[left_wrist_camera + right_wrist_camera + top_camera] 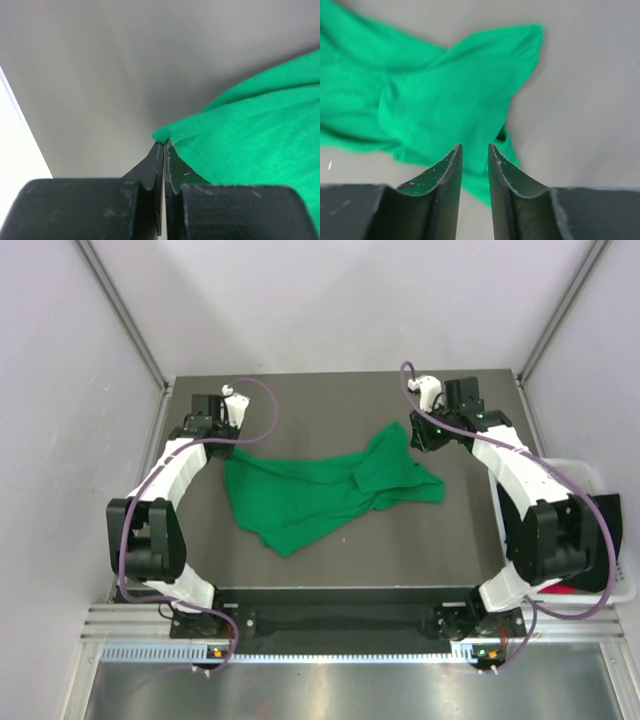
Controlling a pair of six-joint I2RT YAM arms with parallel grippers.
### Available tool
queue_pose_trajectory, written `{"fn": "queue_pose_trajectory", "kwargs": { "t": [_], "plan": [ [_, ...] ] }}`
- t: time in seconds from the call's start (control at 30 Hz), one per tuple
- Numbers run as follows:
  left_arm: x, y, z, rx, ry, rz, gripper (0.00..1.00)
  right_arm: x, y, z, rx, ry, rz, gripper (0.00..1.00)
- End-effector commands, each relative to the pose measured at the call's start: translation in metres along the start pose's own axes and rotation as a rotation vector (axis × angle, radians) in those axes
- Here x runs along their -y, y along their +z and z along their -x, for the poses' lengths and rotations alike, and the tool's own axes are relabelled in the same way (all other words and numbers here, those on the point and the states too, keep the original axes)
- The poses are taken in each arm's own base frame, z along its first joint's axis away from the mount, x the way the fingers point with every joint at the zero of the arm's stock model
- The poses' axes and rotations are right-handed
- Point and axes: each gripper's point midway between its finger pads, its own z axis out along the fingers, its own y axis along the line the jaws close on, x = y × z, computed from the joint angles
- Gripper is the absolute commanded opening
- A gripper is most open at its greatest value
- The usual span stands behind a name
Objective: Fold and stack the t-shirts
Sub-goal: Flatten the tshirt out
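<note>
tee (320, 490) bunched mid-worktop (400, 550), one corner pinched
left end effector (164, 146) is pressed together on a corner of the tee; right end effector (475, 147) hangs spread and bare above its other side. i'd take an opposite corner low and draw it taut, so it lies flat before folding. dark matte worktop, pale walls, white bin (598, 475) at right.

One green t-shirt (310, 500), a left claw (164, 146) and right claw (475, 147) (two), one bin (580, 465).

Both arms reached forward, elbows bowed outward, the left gripper (164, 146) pinched shut on a corner of the green t-shirt (260, 135), the right gripper (475, 148) parted and empty.
</note>
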Motion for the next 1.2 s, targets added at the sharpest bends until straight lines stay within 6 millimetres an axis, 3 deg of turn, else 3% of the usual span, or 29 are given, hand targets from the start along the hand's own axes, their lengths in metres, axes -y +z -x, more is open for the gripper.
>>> {"fn": "queue_pose_trajectory", "kwargs": {
  "t": [0.0,0.23,0.33,0.9,1.17],
  "plan": [
    [0.004,-0.015,0.014,0.076,-0.030,-0.010,0.00,-0.010,-0.002,-0.038,-0.108,0.005,0.068,0.26],
    [0.006,-0.019,0.008,0.068,-0.030,-0.016,0.00,0.000,0.033,-0.070,-0.278,0.117,0.117,0.28],
    [0.007,-0.018,0.006,0.061,-0.027,-0.018,0.00,0.004,0.041,-0.075,-0.305,0.121,0.109,0.32],
    [0.011,-0.011,0.001,0.047,-0.035,-0.034,0.00,0.013,0.050,-0.111,-0.415,0.153,0.084,0.41],
    [0.010,-0.013,0.001,0.048,-0.032,-0.028,0.00,0.008,0.052,-0.111,-0.417,0.165,0.119,0.39]
  ]
}}
